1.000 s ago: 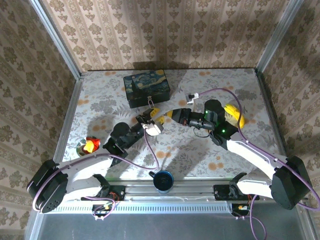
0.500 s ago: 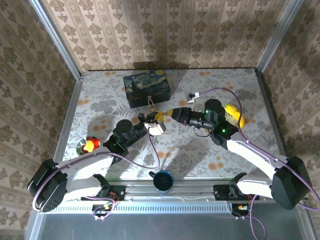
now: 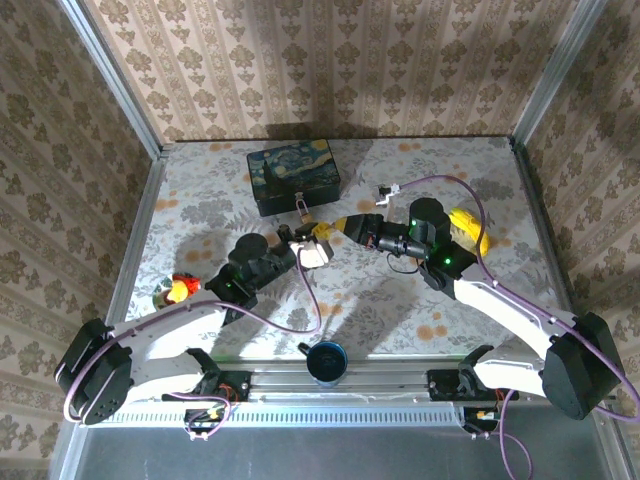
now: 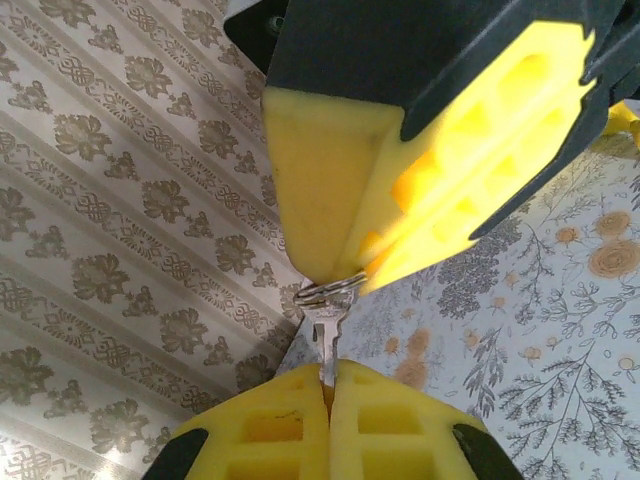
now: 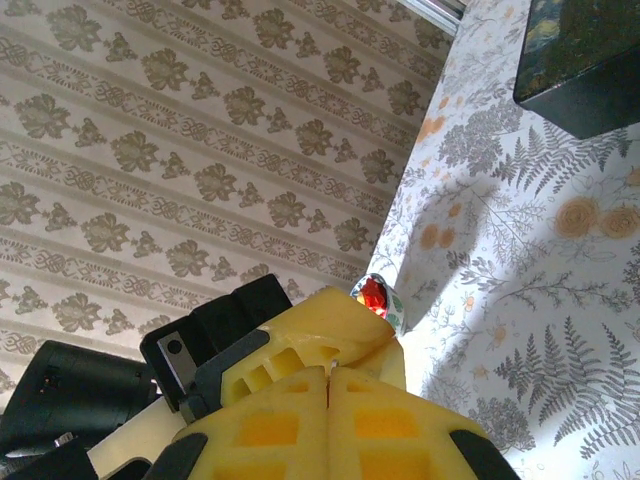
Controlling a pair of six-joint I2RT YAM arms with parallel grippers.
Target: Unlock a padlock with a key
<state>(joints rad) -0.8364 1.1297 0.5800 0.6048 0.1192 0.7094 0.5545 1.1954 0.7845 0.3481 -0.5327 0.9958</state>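
left gripper (image 4: 328, 385) has closed in on the right gripper (image 4: 346, 272), pinching the key (image 4: 325, 338); right gripper clamps the key ring (image 4: 330, 291).

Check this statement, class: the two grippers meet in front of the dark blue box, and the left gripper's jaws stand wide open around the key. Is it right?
Not quite. The left wrist view shows the left gripper shut on the key, its jaws pressed together on the blade. The rest stands: it meets the right gripper in front of the dark blue box.
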